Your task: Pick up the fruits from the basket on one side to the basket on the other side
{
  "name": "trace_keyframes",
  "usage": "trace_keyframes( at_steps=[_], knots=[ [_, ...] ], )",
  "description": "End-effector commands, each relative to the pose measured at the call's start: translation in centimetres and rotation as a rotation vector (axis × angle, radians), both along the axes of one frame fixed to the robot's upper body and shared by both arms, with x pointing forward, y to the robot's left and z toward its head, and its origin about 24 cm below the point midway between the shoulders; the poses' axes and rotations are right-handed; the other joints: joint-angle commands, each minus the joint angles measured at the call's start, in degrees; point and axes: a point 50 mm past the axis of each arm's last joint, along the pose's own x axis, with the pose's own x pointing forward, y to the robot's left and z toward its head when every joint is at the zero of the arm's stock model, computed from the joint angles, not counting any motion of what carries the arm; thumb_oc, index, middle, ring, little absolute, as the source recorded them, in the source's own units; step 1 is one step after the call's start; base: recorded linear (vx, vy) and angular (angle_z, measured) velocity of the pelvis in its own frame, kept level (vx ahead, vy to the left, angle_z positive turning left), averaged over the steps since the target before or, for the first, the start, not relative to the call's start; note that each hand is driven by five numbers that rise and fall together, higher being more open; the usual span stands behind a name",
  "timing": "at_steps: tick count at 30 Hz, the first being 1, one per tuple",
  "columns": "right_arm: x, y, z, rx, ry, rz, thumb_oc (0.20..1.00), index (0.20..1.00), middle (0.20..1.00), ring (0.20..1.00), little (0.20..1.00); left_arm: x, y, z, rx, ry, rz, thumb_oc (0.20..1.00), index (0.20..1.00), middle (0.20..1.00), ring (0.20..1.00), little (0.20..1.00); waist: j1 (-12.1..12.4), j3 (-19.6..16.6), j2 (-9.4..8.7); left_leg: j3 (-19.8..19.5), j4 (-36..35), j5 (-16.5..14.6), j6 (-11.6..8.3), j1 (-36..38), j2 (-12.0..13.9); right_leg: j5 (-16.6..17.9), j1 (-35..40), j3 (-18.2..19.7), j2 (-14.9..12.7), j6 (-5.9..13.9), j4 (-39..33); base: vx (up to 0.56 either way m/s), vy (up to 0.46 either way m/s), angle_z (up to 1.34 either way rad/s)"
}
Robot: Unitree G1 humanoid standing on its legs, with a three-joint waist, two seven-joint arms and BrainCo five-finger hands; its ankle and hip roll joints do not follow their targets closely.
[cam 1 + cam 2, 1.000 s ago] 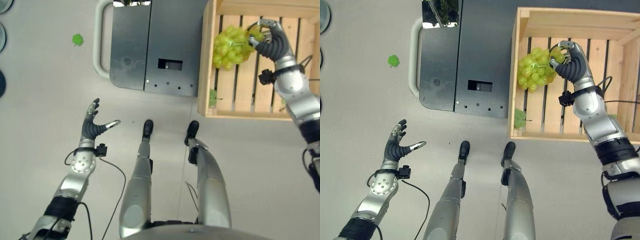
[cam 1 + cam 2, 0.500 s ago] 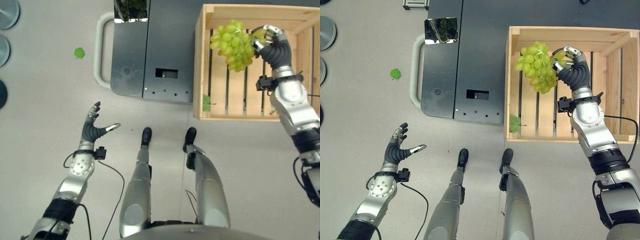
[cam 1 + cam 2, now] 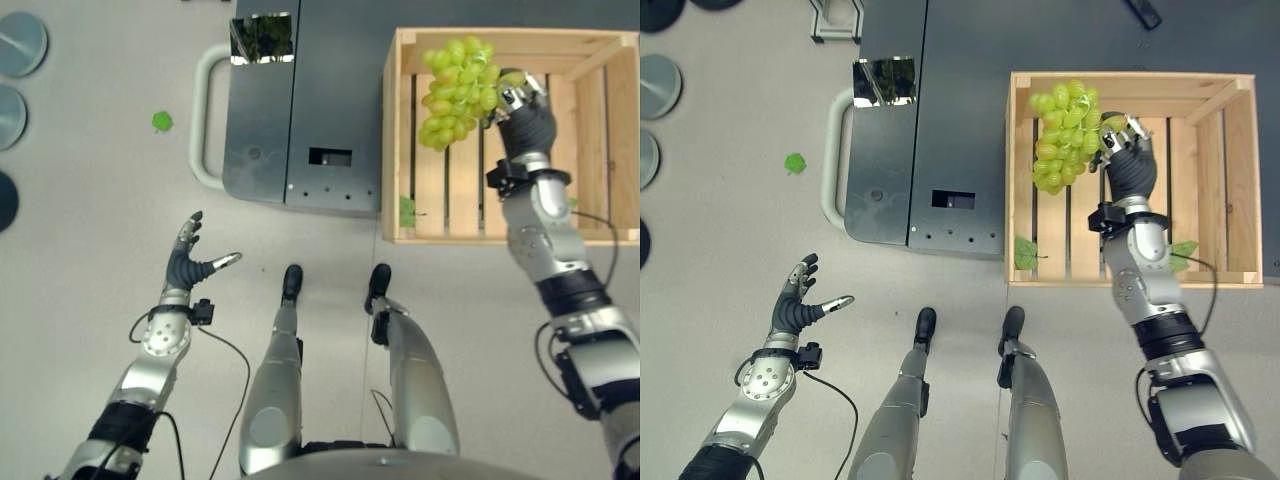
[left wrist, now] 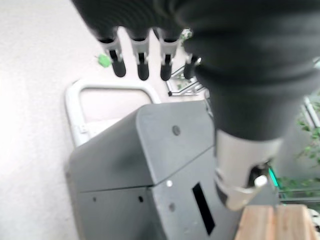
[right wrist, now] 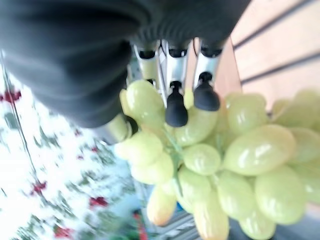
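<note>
Right hand point(image 3: 1129, 160) grips a bunch of green grapes point(image 3: 1061, 135) above the slatted wooden crate point(image 3: 1230, 180); left hand point(image 3: 795, 305) open.

No legible text, labels, numbers or signs anywhere: none on the wooden crate point(image 3: 1132, 277), none on the dark grey cabinet point(image 3: 940, 130).

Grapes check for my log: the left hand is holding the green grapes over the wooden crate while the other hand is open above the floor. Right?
Not quite. It is the right hand that holds the grapes over the wooden crate, as the right eye view shows. The left hand is the open one above the floor.
</note>
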Motion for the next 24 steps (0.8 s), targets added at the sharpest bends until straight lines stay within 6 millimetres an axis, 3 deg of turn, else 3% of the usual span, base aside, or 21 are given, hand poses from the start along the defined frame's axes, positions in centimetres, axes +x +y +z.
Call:
trace_keyframes(
  at_steps=[1, 9, 14, 24],
  knots=[
    [-1.7, 0.2, 5.2, 0.150, -0.288, 0.077, 0.200, 0.200, 0.200, 0.200, 0.200, -0.6, 0.2, 0.2, -0.035, -0.021, 0.011, 1.000, 1.000, 1.000, 1.000, 1.000, -1.85, 0.32, -0.35, -0.30, -0.07, -5.67, 2.35, 7.06, -1.30, 1.56, 0.75, 2.43, -4.03, 8.99, 1.51, 0.00, 0.000, 0.00],
    [-1.8, 2.5, 3.8, 0.321, -0.297, 0.193, 0.200, 0.200, 0.200, 0.200, 0.200, -0.9, -0.3, -0.4, -0.060, -0.001, -0.003, 1.000, 1.000, 1.000, 1.000, 1.000, -2.16, -2.35, 0.45, 0.02, 0.37, -6.60, 2.81, 9.25, -1.51, 1.78, 3.53, 2.77, -3.49, 8.77, 0.45, 0.01, 0.005, -0.02],
    [-2.1, 4.3, 3.4, 0.360, -0.302, 0.284, 0.200, 0.200, 0.200, 0.200, 0.200, -1.1, -0.5, -0.8, -0.082, 0.007, 0.000, 1.000, 1.000, 1.000, 1.000, 1.000, -2.38, -3.91, 0.70, 0.20, 0.39, -6.94, 2.99, 10.34, -1.34, 1.84, 4.55, 3.22, -3.22, 8.71, -0.08, 0.01, 0.014, -0.03],
    [-2.9, 5.7, 2.7, 0.395, -0.319, 0.375, 0.200, 0.200, 0.200, 0.200, 0.200, -1.6, -0.6, -1.0, -0.113, 0.005, -0.004, 1.000, 1.000, 1.000, 1.000, 1.000, -2.36, -6.06, 0.69, 0.47, 0.20, -7.27, 3.21, 11.51, -1.14, 2.09, 6.00, 3.17, -3.25, 8.87, -0.93, 0.00, 0.005, -0.01]
  ],
)
